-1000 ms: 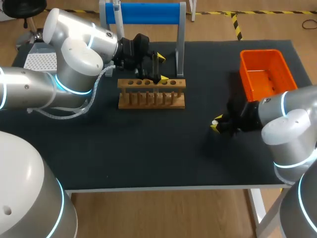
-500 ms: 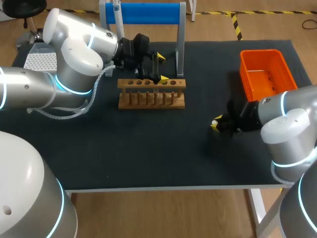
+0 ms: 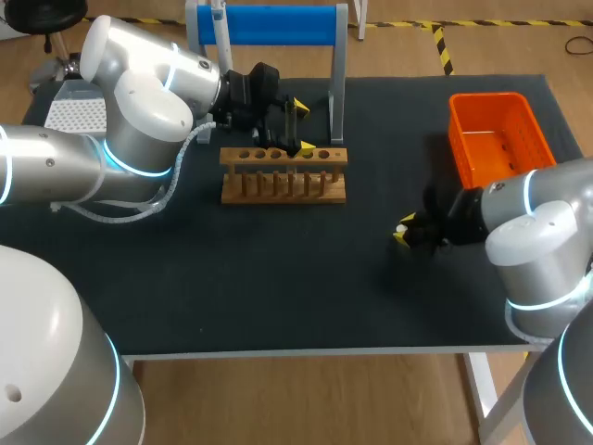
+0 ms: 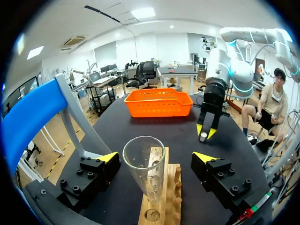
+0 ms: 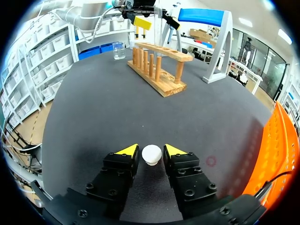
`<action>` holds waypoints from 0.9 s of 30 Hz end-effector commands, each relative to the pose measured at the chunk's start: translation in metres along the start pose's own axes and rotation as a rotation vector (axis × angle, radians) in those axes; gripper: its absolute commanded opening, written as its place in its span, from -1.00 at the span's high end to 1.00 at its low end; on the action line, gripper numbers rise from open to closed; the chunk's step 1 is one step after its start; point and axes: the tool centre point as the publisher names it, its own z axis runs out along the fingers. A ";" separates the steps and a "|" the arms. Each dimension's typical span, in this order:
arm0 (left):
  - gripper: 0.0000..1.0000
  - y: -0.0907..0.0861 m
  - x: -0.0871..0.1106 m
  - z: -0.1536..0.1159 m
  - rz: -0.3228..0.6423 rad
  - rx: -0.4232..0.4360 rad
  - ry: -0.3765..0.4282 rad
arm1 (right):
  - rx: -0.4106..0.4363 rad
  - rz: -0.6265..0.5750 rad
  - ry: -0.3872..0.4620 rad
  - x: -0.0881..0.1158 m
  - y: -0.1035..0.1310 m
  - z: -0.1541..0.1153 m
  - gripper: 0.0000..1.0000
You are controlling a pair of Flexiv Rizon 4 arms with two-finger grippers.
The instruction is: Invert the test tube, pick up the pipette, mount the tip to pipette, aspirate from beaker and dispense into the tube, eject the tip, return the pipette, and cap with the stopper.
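A clear glass test tube (image 4: 144,164) stands mouth up in the wooden rack (image 3: 283,176). My left gripper (image 4: 154,157) is open around the tube, one finger on each side, neither touching the glass. In the head view this gripper (image 3: 302,128) hovers over the rack's back edge. My right gripper (image 5: 151,151) is part open around a small white stopper (image 5: 151,154), low over the black mat at the front right, and the left wrist view shows it (image 4: 206,132) in front of the basket. A beaker (image 5: 118,50) stands beyond the rack's far end.
An orange basket (image 3: 496,134) sits at the back right, close to my right arm. The blue-topped pipette stand (image 3: 269,25) rises behind the rack. A white tip box (image 3: 74,113) lies at the far left, behind my left arm.
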 end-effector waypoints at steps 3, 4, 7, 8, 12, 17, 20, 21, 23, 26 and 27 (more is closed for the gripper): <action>-1.00 0.001 -0.001 0.000 0.001 0.003 0.003 | -0.004 0.000 -0.001 0.000 0.000 -0.001 0.32; -1.00 0.001 -0.001 0.000 0.001 0.003 0.003 | -0.004 0.000 -0.001 0.000 0.000 -0.002 0.32; -1.00 0.001 -0.001 0.000 0.001 0.003 0.003 | -0.006 -0.001 -0.001 0.000 0.000 -0.002 0.35; -1.00 0.001 -0.001 0.000 0.001 0.003 0.003 | -0.005 -0.001 -0.001 0.000 0.001 -0.002 0.36; -1.00 0.001 -0.001 0.000 0.001 0.003 0.003 | -0.005 -0.001 -0.001 0.000 0.001 -0.002 0.47; -1.00 0.001 -0.001 0.000 0.001 0.003 0.003 | -0.005 0.000 0.000 -0.001 0.001 -0.002 1.00; -1.00 0.001 -0.001 0.000 0.001 0.003 0.003 | -0.005 -0.003 0.001 0.000 0.006 -0.008 1.00; -1.00 0.001 -0.001 0.000 0.001 0.003 0.003 | -0.007 -0.009 0.000 0.000 0.010 -0.013 1.00; -1.00 0.001 -0.001 0.000 0.001 0.003 0.003 | -0.003 -0.016 0.000 -0.002 0.020 -0.023 1.00; -1.00 0.001 -0.001 0.000 0.001 0.003 0.003 | -0.002 -0.039 0.018 -0.008 0.040 -0.042 1.00; -1.00 0.001 -0.001 0.000 0.001 0.003 0.003 | -0.002 -0.050 0.028 -0.010 0.048 -0.048 1.00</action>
